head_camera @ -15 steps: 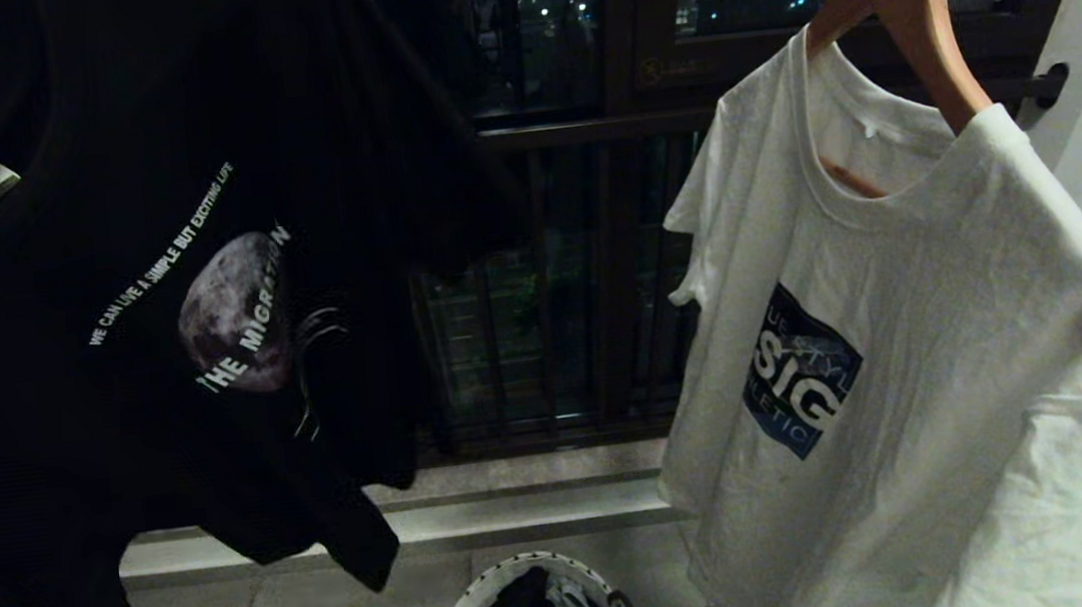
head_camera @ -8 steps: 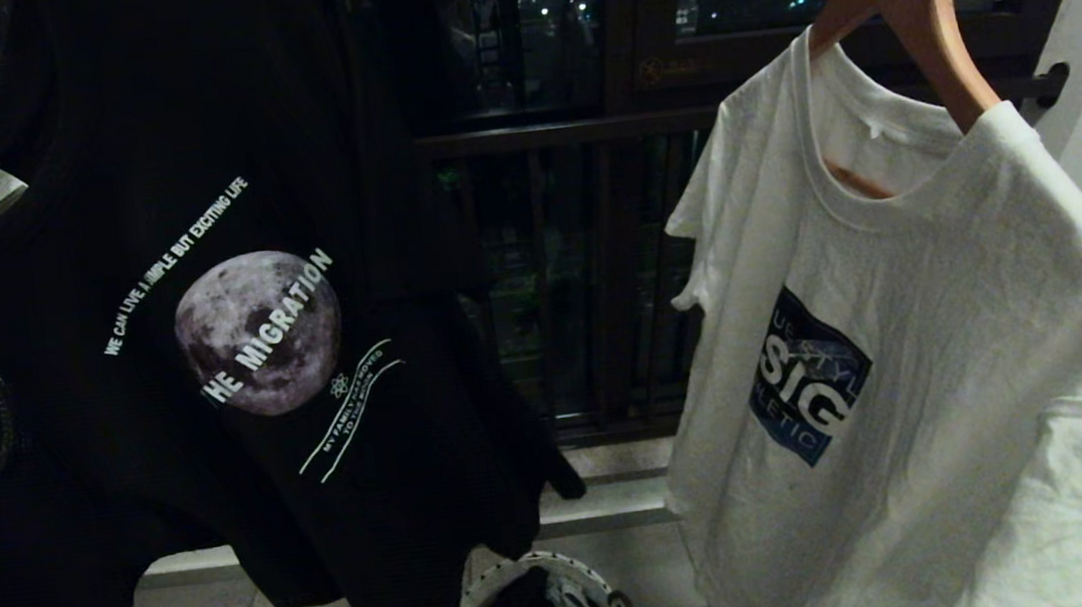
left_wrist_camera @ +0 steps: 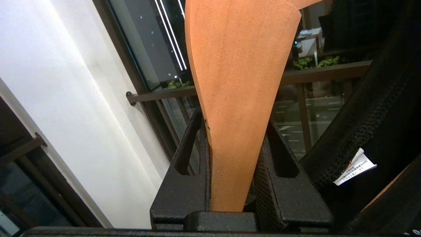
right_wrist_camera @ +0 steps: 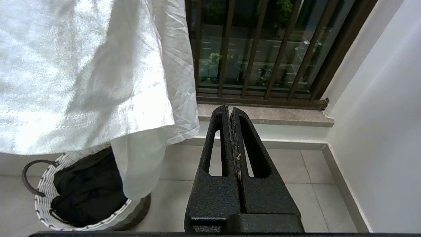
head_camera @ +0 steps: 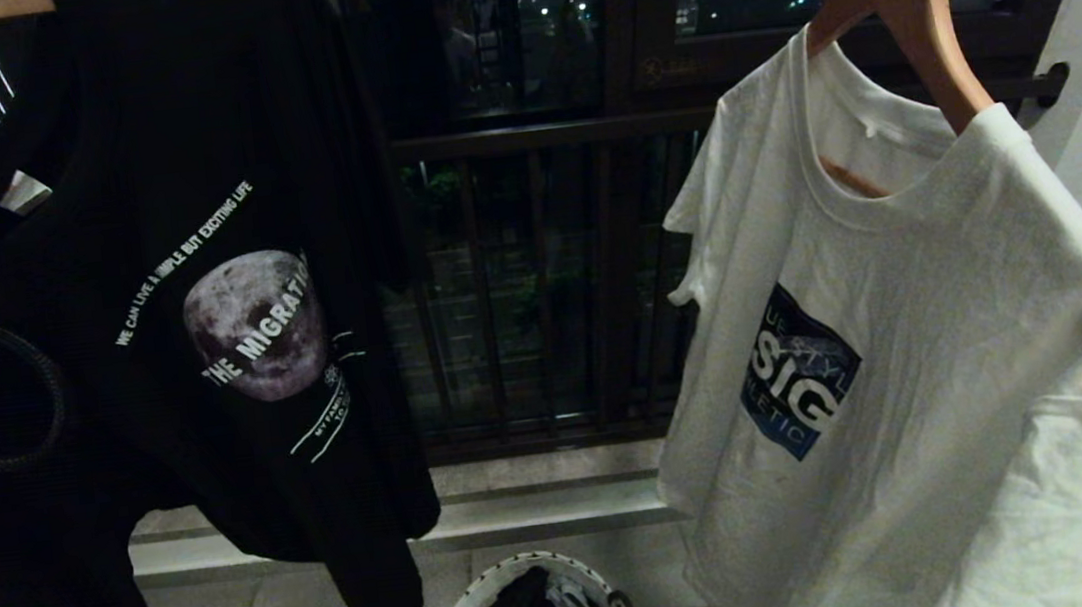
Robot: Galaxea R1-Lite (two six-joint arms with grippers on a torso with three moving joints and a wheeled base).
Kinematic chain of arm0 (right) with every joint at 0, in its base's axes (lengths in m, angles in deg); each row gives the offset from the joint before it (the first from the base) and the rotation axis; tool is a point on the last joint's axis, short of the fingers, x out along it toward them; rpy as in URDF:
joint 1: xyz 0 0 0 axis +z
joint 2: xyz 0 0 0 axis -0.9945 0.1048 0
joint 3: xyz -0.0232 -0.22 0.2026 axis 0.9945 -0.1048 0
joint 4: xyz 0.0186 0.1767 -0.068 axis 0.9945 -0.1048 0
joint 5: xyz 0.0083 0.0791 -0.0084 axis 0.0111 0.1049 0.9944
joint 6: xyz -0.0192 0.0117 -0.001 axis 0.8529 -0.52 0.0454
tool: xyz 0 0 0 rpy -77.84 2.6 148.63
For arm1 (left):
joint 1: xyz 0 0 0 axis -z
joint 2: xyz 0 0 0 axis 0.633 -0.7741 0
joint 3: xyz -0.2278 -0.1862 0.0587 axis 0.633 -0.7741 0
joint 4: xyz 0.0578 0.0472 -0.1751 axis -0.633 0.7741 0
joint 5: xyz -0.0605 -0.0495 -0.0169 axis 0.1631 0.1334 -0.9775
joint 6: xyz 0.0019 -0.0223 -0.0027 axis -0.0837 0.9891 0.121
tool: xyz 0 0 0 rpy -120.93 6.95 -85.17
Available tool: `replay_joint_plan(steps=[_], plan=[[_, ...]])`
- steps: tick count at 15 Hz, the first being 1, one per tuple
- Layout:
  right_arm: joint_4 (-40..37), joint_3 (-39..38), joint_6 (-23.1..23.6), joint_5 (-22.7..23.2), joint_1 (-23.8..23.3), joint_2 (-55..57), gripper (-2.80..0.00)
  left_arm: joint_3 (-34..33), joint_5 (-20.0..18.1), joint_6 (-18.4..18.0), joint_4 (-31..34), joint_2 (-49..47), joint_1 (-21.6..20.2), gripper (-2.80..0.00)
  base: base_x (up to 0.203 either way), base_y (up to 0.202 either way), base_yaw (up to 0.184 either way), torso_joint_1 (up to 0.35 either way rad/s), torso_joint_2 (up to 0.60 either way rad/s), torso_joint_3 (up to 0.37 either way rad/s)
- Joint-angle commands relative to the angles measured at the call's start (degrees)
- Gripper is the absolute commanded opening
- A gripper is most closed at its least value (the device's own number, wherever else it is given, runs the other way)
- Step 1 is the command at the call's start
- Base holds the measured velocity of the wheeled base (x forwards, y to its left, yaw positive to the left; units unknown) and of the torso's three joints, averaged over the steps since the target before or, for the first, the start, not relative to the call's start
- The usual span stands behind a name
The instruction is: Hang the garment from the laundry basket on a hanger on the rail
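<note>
Black tee swung back left, on wooden hanger, clamped in left pincer. Rail next, probably. Right pincer pressed together, idle.

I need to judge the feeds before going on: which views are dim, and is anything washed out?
Head view: dim, the black shirt merges into shadow, only its print reads. Left wrist view: well lit, the wooden hanger in the left gripper sharp; pale wall glares. Right wrist view: brightest, the white shirt nearly washed out.
</note>
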Motion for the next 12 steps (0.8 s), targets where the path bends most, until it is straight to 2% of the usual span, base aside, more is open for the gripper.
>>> replay_joint_plan(steps=[1, 8, 12], plan=[[0.00, -0.01, 0.04, 0.00, 0.00, -0.01, -2.80, 0.10, 0.17, -0.14, -0.29, -0.84, 0.00, -2.80, 0.000, 0.000, 0.000, 0.000, 0.00, 0.000], [0.00, -0.01, 0.04, 0.00, 0.00, -0.01, -2.80, 2.32, 0.25, -0.75, -1.34, -3.12, 0.06, -2.80, 0.000, 0.000, 0.000, 0.000, 0.00, 0.000], [0.00, -0.01, 0.04, 0.00, 0.00, -0.01, -2.80, 1.95, 0.43, -2.77, -2.93, -3.38, -0.01, -2.80, 0.000, 0.000, 0.000, 0.000, 0.00, 0.000]])
